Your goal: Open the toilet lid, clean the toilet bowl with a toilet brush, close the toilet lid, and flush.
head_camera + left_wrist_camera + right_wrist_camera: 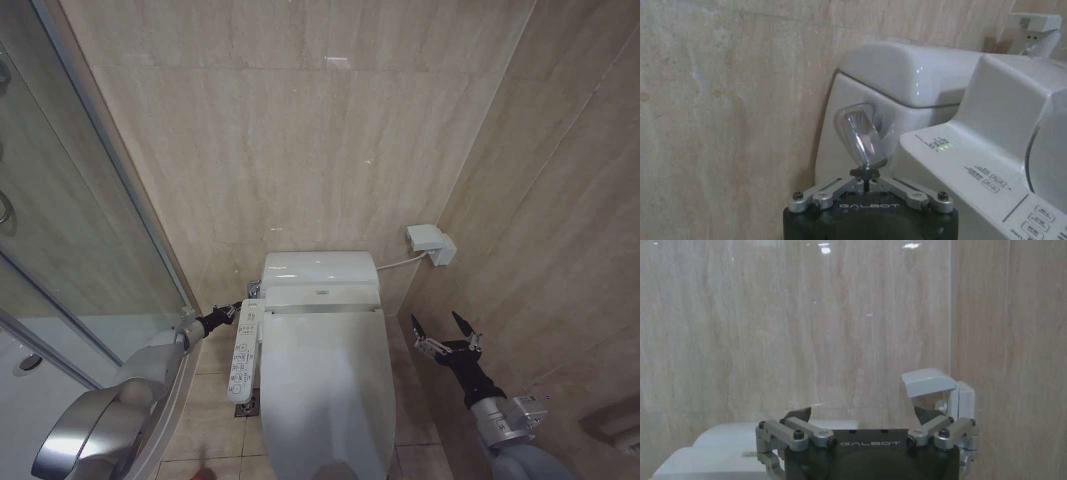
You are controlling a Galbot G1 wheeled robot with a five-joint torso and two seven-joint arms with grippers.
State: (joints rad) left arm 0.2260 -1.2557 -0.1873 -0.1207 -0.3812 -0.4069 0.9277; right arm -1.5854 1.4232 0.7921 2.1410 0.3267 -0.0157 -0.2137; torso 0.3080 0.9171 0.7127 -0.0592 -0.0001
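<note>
Toilet lid [322,390] lies shut, flat over the seat and covering the toilet bowl, whose inside is hidden beneath it. Behind the lid stands the white tank [320,268] against the tiled back wall [300,130], its own cover on, so nothing of its contents can be seen.

The left gripper [865,181] reaches along the toilet's left side, past the long control panel [245,352] with its rows of buttons. In the left wrist view its fingers are drawn together, tips meeting at the lower end of the chrome flush lever [860,135] on the side of the tank; they touch the lever's tip, but whether they pinch it or merely press against it is hard to tell. The lever hangs tilted down from its pivot. Small green lights [943,147] glow on the top of the panel.

The right gripper [441,327] hangs in the air to the right of the toilet, near the side wall and well apart from the lid, its fingers spread wide and grasping nothing. Beyond it, a white wall box [430,243] sits in the corner, with a cable [400,264] running from it to the tank.
</note>
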